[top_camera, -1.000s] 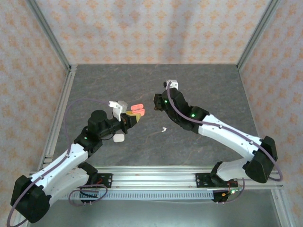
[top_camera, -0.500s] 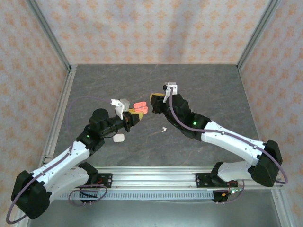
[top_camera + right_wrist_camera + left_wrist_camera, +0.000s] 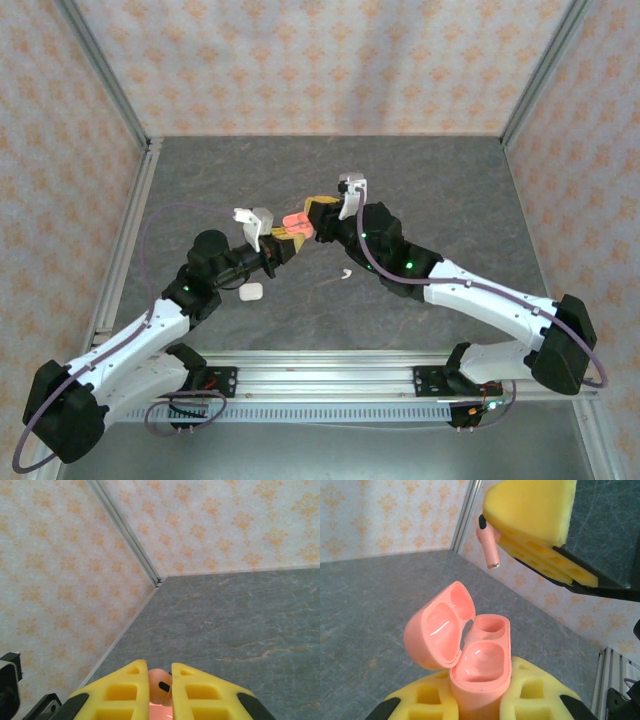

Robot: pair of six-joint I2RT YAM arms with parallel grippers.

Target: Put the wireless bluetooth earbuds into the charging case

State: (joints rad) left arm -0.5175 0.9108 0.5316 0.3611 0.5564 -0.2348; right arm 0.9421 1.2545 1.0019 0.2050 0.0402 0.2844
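Grey marble-veined tabletop point(image 3: 450, 180), matt, enclosed by walls point(image 3: 300, 60) papered in cream with an orange motif and by aluminium corner posts point(image 3: 105, 90); the far half is lying bare and open.

Item 1: left gripper point(image 3: 283, 243), yellow honeycomb foam pads, clamping the base of a glossy salmon-pink, pebble-shaped plastic charging case point(image 3: 481, 660) and holding it raised off the table near centre. The hinged lid is standing open, tilting left in the left wrist view; both round wells are showing empty.

Item 2: right gripper point(image 3: 320, 212), same yellow foam, pinching the head of a pinkish-red short-stemmed earbud point(image 3: 489, 547). The metal-tipped stem is projecting downward, hanging just above the open wells and apart from them.

Arms: both are reaching inward with elbows bent, the grippers facing nose to nose.

Item 3: white earbud point(image 3: 344, 273), lying loose on the tabletop nearer the bases than the right gripper.

Item 4: white rounded case point(image 3: 251, 292), resting just beside the left arm.
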